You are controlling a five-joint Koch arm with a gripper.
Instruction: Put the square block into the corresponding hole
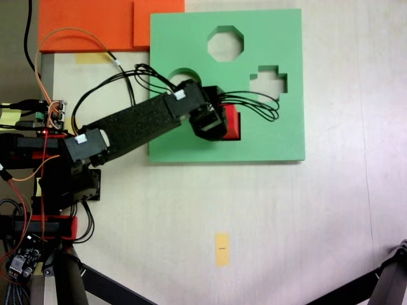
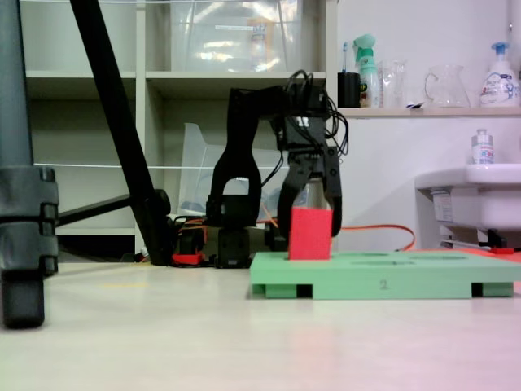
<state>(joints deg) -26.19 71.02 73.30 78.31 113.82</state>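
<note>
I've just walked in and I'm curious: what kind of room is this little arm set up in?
Probably a lab or workshop room, not a home. Shelving stands behind the arm, a sink with spray bottles and a glass jug sits beside it, and a camera tripod stands on the table.

Red square block (image 2: 310, 233), green foam board (image 1: 280, 127) (orange sheets (image 1: 95, 25) beside it).

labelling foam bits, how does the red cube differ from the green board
The red cube is small, tall and solid, held between the fingers; the green board is wide, flat and pierced by cut-outs. The cube stands above the board's top, its base at the board. Both look like plain foam.
</note>
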